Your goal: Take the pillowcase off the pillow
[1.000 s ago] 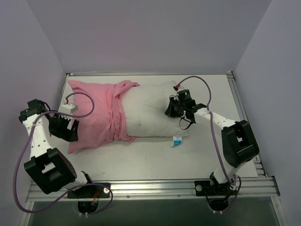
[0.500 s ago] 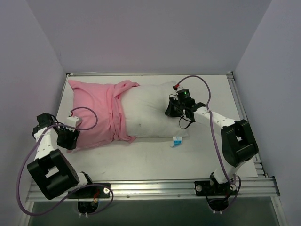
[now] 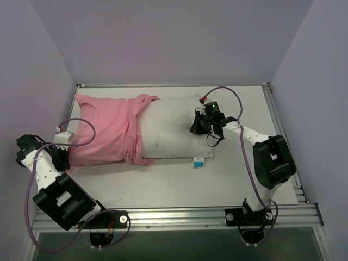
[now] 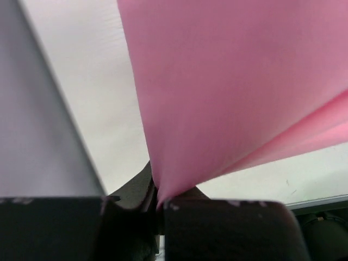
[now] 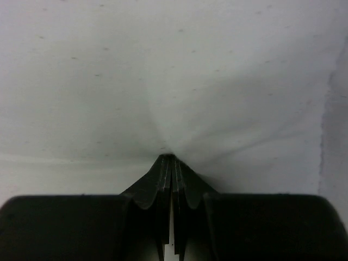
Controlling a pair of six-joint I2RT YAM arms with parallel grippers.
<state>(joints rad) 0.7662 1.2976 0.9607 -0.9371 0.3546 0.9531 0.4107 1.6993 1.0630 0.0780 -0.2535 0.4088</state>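
Observation:
The white pillow [image 3: 169,129] lies across the table, its left half still inside the pink pillowcase [image 3: 106,133]. A small blue-and-white tag [image 3: 199,161] hangs at the pillow's near right corner. My left gripper [image 3: 66,159] sits at the pillowcase's near left corner and is shut on it. In the left wrist view the pink pillowcase [image 4: 234,87] runs taut out of the shut left gripper [image 4: 157,197]. My right gripper [image 3: 197,126] is at the pillow's right end. In the right wrist view the right gripper [image 5: 172,159] is shut, pinching a pucker of the pillow [image 5: 163,81].
The white table [image 3: 239,179] is boxed in by grey walls on the left, back and right. An aluminium rail [image 3: 179,215] runs along the near edge between the arm bases. The left arm's elbow is close to the left wall.
The left gripper closed on the pillowcase's near left corner and pulled it leftward, stretching the pink cloth. The pillow and its tag slid slightly left. The right gripper kept its hold.

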